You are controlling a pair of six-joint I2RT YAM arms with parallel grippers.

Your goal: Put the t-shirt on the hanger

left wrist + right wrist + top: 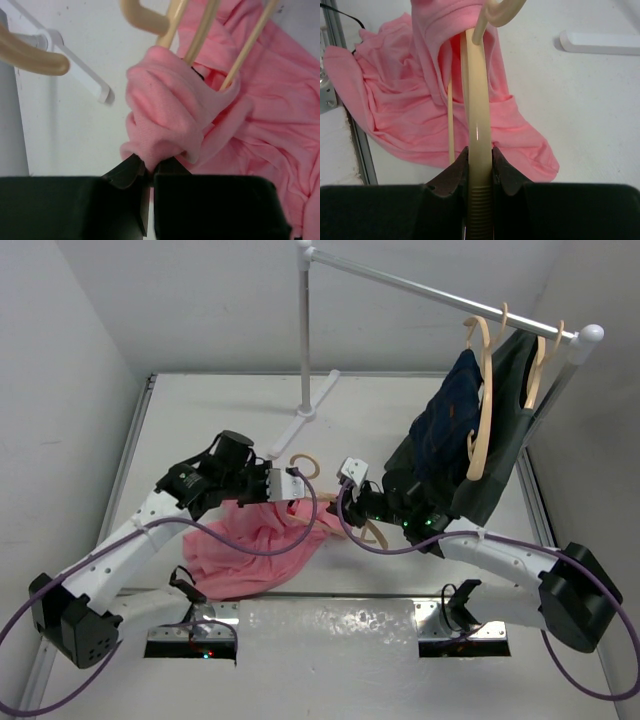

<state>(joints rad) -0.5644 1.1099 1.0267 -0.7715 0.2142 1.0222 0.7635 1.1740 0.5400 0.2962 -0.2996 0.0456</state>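
Left pincer (148, 167) clenched on a bunched fold of the pink t-shirt (250, 545), which is gathered up around the hanger (478, 120) just below its hook. Most of the cloth lies heaped on the table (400, 420), near left. Right pincer (479, 161) clamped on one hanger arm at its ribbed end. Judged part done: the hanger seems partly inside the cloth, but the shirt is not yet spread over both shoulders, folds hide which opening it passes through, and the hanger's other arm is hard to make out.

The t-shirt (250, 545) lies on the worktop (200, 420), draped over the hanger's (479, 115) nine-o'clock end; hung garments (450, 420) sit at two o'clock.
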